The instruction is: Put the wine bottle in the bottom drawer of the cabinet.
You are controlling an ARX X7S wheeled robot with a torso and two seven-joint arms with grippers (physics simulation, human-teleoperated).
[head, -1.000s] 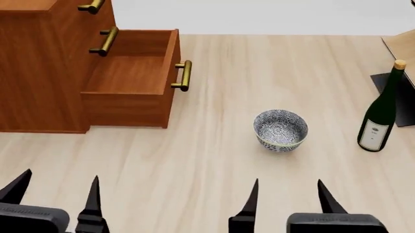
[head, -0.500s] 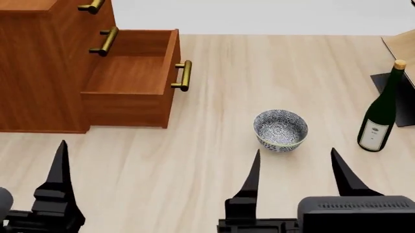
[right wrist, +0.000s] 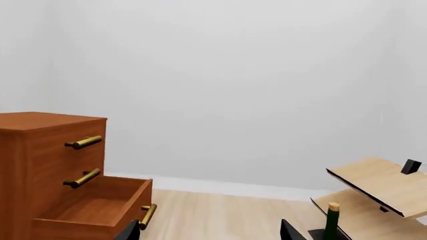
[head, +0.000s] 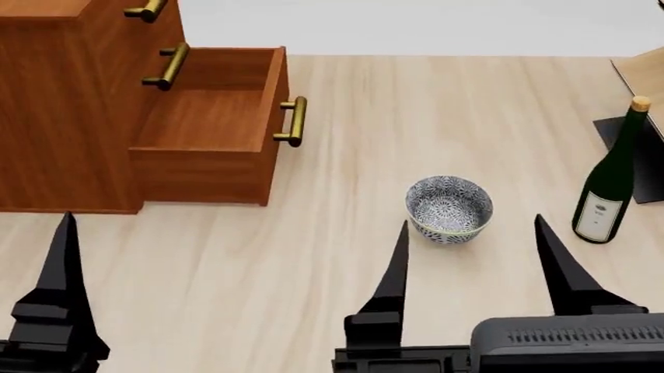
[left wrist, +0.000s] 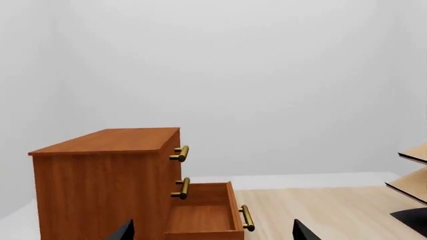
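Since half a second ago, both of my grippers have risen further into the head view, the right one closer to the bowl, while nothing on the floor has shifted. From here I see the tall dark green glass wine bottle with its tan cork and white label standing upright at the far right, just in front of the pale light-wood rack and well apart from the cabinet. Its cork and neck also show in the right wrist view. Between bottle and cabinet sits a blue-and-white patterned ceramic bowl. The reddish-brown wooden cabinet stands at the left, its bottom drawer pulled out and its brass bar handle facing the bowl. My right gripper has its black fingers spread wide, holding nothing, just short of the bowl. Only one finger of my left gripper shows in the head view, but the left wrist view shows two tips set well apart with nothing between them.
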